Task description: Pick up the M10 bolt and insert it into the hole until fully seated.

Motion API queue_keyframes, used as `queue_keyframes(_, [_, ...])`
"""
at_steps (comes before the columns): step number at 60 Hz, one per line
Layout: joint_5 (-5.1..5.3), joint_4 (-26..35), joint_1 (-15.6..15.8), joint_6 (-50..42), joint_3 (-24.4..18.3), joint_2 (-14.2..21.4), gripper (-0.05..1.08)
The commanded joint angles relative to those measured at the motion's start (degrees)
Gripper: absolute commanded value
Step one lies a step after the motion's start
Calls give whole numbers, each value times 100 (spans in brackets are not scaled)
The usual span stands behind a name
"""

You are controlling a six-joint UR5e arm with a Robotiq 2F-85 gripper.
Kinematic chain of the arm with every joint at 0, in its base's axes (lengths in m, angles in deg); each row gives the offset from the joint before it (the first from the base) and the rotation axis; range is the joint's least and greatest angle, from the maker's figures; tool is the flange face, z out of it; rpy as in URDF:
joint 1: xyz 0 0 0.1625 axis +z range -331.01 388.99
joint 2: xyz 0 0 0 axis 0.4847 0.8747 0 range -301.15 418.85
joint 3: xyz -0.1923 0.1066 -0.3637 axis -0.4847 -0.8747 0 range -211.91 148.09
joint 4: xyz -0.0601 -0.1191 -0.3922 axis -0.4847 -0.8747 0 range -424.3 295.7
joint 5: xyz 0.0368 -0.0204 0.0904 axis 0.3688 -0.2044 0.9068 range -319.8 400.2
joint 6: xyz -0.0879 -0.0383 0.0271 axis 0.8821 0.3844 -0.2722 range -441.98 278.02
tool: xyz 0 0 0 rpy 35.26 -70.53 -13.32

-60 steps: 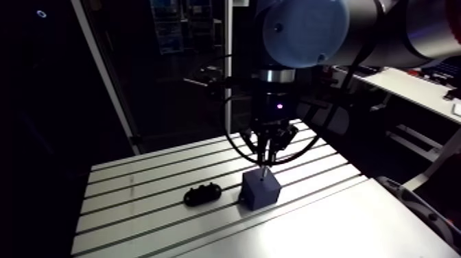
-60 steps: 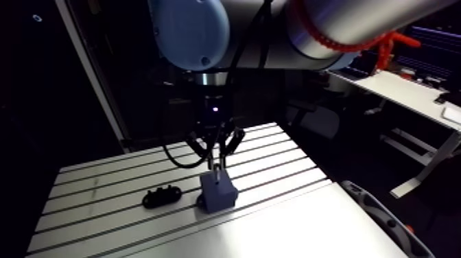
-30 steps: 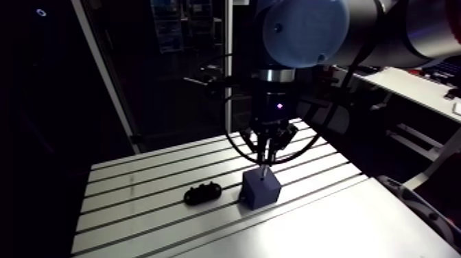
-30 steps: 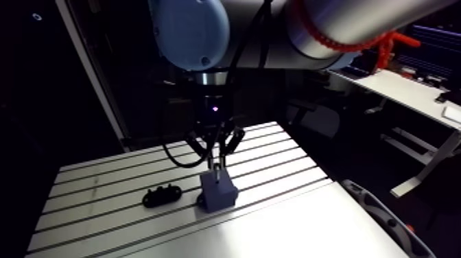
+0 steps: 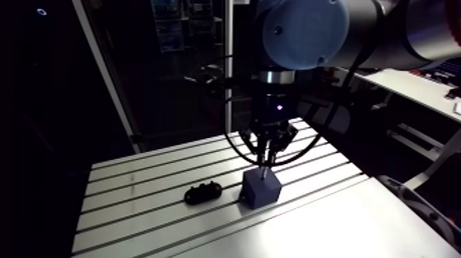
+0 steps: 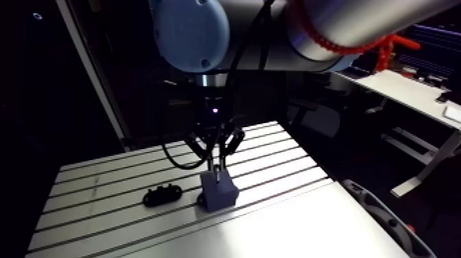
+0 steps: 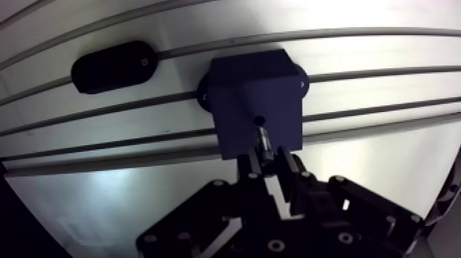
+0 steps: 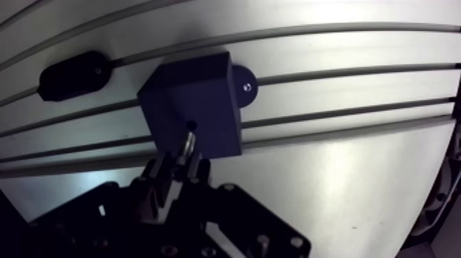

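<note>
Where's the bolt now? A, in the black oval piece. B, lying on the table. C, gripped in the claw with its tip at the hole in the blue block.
C: the wrist view shows the claw shut on the slim silvery metal bolt, tip at the hole in the dark blue block.

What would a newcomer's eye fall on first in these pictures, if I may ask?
Most striking is the dark block standing on the slotted aluminium table, with a small hole in its top face. Right over it, the tool grips a shiny bolt, its tip pointing at the hole and not yet seated. Beside the block lies a black oblong part.
</note>
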Motion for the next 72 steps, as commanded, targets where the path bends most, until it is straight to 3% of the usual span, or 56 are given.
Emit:
queue_keyframes(1, [0,-2,1,-8,7,-1,108])
queue_keyframes(72, [35,-222,1,18,85,-71,108])
